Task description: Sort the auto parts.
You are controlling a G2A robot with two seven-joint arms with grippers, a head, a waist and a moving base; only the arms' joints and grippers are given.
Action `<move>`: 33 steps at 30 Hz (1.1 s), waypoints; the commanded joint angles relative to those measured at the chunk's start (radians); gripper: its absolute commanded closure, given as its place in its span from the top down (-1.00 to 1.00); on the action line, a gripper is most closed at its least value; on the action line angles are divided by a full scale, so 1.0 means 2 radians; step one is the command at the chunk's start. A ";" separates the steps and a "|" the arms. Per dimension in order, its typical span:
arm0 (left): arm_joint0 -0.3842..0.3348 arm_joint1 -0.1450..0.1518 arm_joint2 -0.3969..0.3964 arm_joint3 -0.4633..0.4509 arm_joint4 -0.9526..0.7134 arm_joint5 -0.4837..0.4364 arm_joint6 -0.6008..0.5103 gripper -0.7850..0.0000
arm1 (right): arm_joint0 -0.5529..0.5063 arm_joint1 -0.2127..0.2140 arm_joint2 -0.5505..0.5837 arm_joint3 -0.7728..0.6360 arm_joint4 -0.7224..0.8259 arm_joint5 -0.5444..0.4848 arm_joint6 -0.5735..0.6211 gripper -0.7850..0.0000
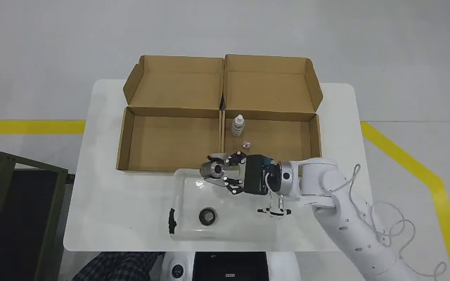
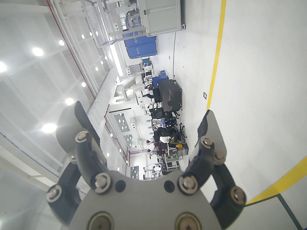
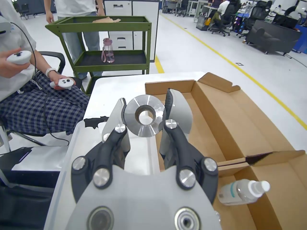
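Note:
My right gripper [image 3: 145, 98] is shut on a silver metal disc [image 3: 145, 116] with a round centre hole. In the top view this gripper [image 1: 213, 168] hangs over the far edge of the clear plastic tray [image 1: 184, 184], close to the front wall of the left cardboard box [image 1: 169, 140]. A black ring part [image 1: 207, 216] lies inside the tray, and a flat black part [image 1: 171, 220] rests at the tray's left end [image 3: 94, 121]. My left gripper [image 2: 144, 111] is open, holds nothing and points out into the room.
The right cardboard box [image 1: 281, 137] holds a small clear bottle [image 1: 239, 126] [image 3: 242, 191] and a tiny part [image 1: 246, 145]. Both box lids stand open at the back. A green cart [image 1: 21, 204] stands left of the white table [image 1: 105, 175].

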 commanded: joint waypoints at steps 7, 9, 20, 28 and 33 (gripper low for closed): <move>0.000 0.000 0.000 0.000 0.000 0.000 0.000 1.00 | -0.026 0.007 0.047 -0.020 0.030 -0.001 -0.033 -1.00; 0.000 0.000 0.000 0.000 0.000 0.000 0.000 1.00 | -0.029 0.007 0.053 -0.023 0.035 -0.001 -0.039 -1.00; 0.000 0.000 0.000 0.000 0.000 0.000 0.000 1.00 | -0.024 0.007 0.054 -0.022 0.037 0.000 -0.046 -1.00; 0.000 0.000 0.000 0.000 0.000 0.000 0.000 1.00 | 0.001 0.003 0.022 -0.012 0.006 0.017 -0.021 -1.00; 0.000 0.000 0.000 0.000 0.000 0.000 0.000 1.00 | 0.029 -0.004 -0.013 0.003 -0.026 0.038 -0.001 -1.00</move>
